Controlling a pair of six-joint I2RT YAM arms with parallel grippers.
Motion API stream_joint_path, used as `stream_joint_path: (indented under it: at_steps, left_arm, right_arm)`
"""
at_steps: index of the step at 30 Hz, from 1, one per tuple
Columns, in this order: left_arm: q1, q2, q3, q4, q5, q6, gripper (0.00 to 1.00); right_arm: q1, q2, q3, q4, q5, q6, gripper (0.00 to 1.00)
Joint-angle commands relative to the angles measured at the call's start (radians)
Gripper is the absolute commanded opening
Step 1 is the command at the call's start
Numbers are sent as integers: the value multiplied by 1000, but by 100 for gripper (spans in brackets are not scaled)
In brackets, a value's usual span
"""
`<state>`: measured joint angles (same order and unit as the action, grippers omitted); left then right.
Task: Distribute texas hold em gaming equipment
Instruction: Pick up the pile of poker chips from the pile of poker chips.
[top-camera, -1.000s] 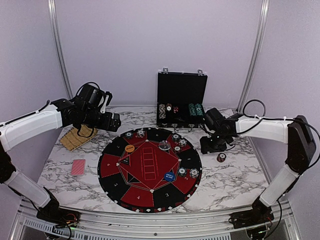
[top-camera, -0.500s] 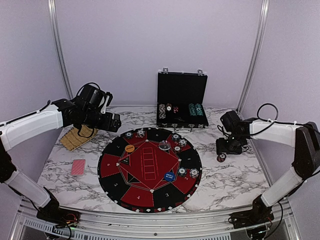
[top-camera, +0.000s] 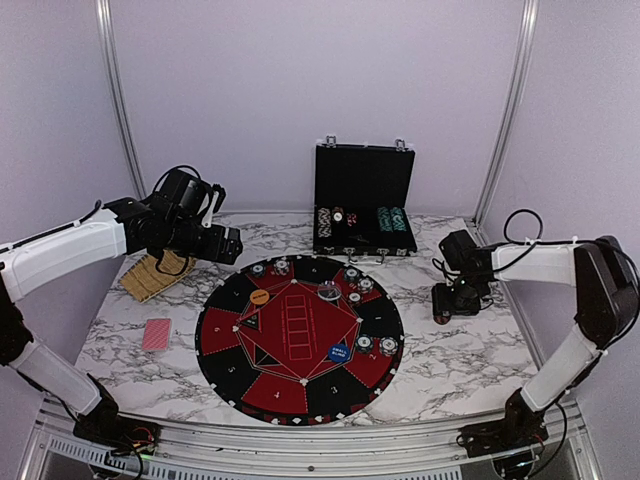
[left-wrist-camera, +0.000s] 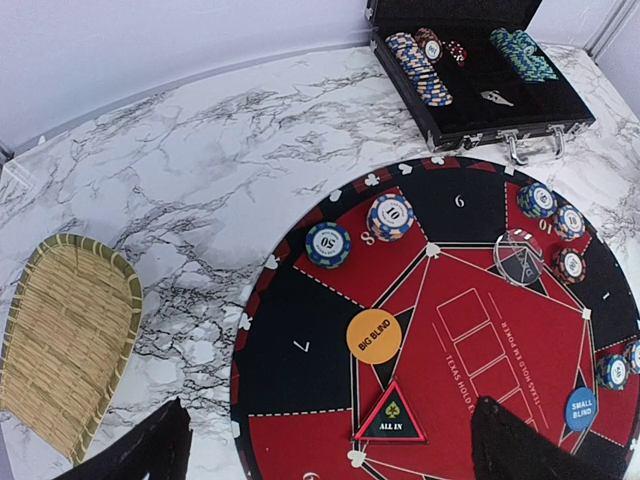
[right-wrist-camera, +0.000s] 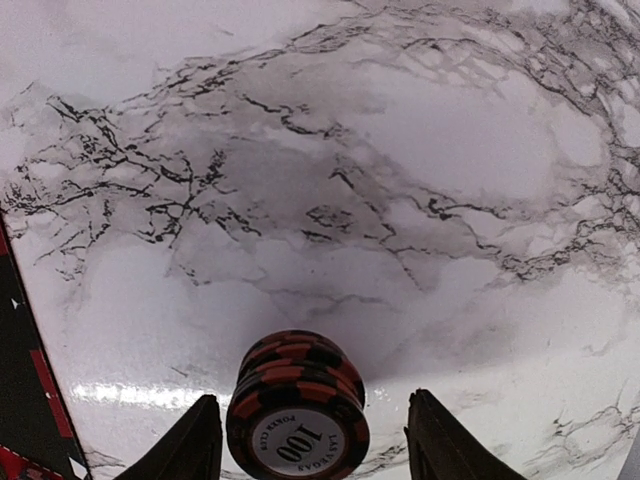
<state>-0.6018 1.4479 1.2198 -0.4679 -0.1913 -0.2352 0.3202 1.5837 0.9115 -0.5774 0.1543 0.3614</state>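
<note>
**Overhead view.** A round black-and-red mat (top-camera: 240, 290) lies in the middle of a marble table (top-camera: 450, 370). Small stacks of poker chips (top-camera: 283, 266) sit along the mat's far and right edges. An orange disc (top-camera: 259, 297), a clear disc (top-camera: 328, 291) and a blue disc (top-camera: 339, 352) lie further in. Behind the mat stands an open black case (top-camera: 364, 185) with rows of chips in it. Left of the mat lie the red-backed cards (top-camera: 157, 334), with a woven tray (top-camera: 150, 275) beyond them. The left gripper (top-camera: 235, 245) hovers over the mat's far left edge. The right gripper (top-camera: 452, 303) is down on the table, just right of the mat.

**Left wrist view.** The left gripper (left-wrist-camera: 329, 401) has its fingers spread wide and holds nothing. Below it, on the mat (left-wrist-camera: 300, 340), are the orange "big blind" disc (left-wrist-camera: 374, 336) and two chip stacks (left-wrist-camera: 328, 244) at the far edge. The segment numbered 7 is bare.

**Right wrist view.** A dark red chip stack (right-wrist-camera: 297, 405) marked 100 stands on the marble, just off the mat's edge (right-wrist-camera: 15, 380). The right gripper (right-wrist-camera: 312, 400) straddles it. A gap shows at the right finger, so the fingers are not yet clamped.

**Progress.** The task looks partly done. Several places have chips and the discs are set out. The near and left places, the red stack, the cards and the case chips appear to remain.
</note>
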Motion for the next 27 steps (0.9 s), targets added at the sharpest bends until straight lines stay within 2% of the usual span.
stream_joint_path:
  at_steps: [1, 16, 27]
  left_arm:
    - [5, 9, -10, 18, 7, 7, 99]
    - [5, 8, -10, 17, 6, 6, 99]
    - [5, 6, -11, 17, 7, 6, 99]
  right_arm:
    - [-9, 17, -1, 34, -10, -10, 60]
    - [-9, 36, -4, 45, -19, -10, 48]
    - [-9, 25, 7, 31, -17, -8, 34]
